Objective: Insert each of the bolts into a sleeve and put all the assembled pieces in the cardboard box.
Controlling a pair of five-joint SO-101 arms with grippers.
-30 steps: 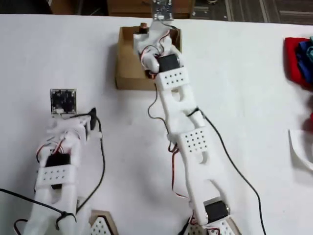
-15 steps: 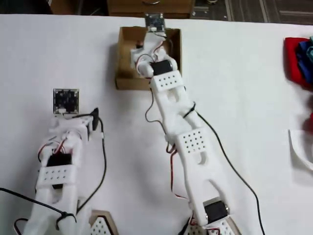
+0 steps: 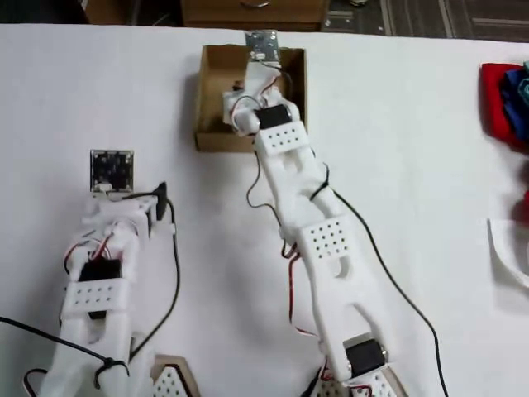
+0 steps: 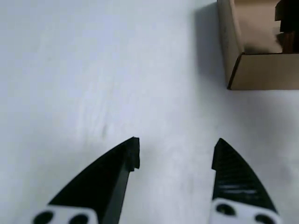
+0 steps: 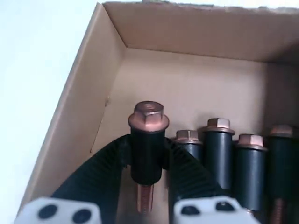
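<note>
The right gripper (image 5: 147,161) is clamped on an assembled piece (image 5: 147,135), gripping the black sleeve (image 5: 145,154). The copper bolt (image 5: 148,116) sits in the sleeve with its flanged hex head up and its threaded tip protruding below. The piece is held upright inside the cardboard box (image 5: 70,112), near one side wall and just beside a row of four stored assemblies (image 5: 218,149) that appear to stand upright on the box floor. Whether the held piece touches the floor cannot be determined. In the high view, the right arm (image 3: 322,240) has drawn its wrist back from the far rim of the box over the last second, and the wrist is now over the box interior. The held piece has therefore moved from the far wall to a position within the walls. Placement is judged close to completion, and release is the likely next action, provided the piece is clear of its neighbours. The left gripper (image 4: 175,156) hangs with its jaws apart and empty above the white table (image 4: 84,70), apart from the box, and has barely shifted.
</note>
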